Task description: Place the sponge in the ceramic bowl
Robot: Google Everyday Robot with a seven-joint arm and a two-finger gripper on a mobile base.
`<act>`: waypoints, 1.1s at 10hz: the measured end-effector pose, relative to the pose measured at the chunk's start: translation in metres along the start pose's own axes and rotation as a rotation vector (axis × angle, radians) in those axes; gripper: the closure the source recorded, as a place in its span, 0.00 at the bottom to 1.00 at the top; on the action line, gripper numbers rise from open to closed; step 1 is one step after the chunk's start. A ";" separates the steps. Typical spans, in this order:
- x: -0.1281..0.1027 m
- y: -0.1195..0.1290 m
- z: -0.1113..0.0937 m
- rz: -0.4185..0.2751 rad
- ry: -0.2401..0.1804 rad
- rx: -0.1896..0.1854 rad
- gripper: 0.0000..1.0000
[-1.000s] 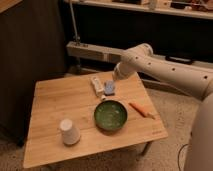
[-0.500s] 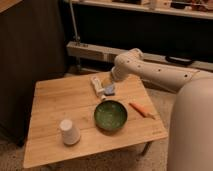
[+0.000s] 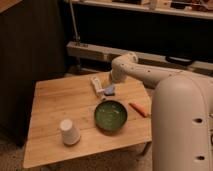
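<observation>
Since half a second ago the arm (image 3: 145,75) has folded in further from the right, its wrist has sunk toward the back of the bench (image 3: 55,102), and the robot's white body now fills more of the right edge. The things on the bench lie where they were. The claw (image 3: 110,83) points down just over the sponge (image 3: 109,91), fingers spread open and gripping nothing; whether they touch it I cannot tell. The sponge lies flat on the bench, just beside the white tube (image 3: 96,85) to its left in view, and just behind the ceramic bowl (image 3: 111,116) — outside it, near the far rim. The bowl's green inside holds nothing. An orange stick (image 3: 138,108) lies to the bowl's right, and an upturned white cup (image 3: 69,131) stands well apart — toward the front left corner.
</observation>
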 end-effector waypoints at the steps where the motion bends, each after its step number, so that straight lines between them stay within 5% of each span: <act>1: -0.002 -0.002 0.003 0.001 -0.008 0.012 0.20; 5: -0.011 -0.010 0.016 -0.001 -0.017 0.095 0.20; 8: -0.014 -0.018 0.023 0.022 -0.011 0.109 0.20; 11: -0.015 -0.019 0.026 0.035 -0.010 0.083 0.42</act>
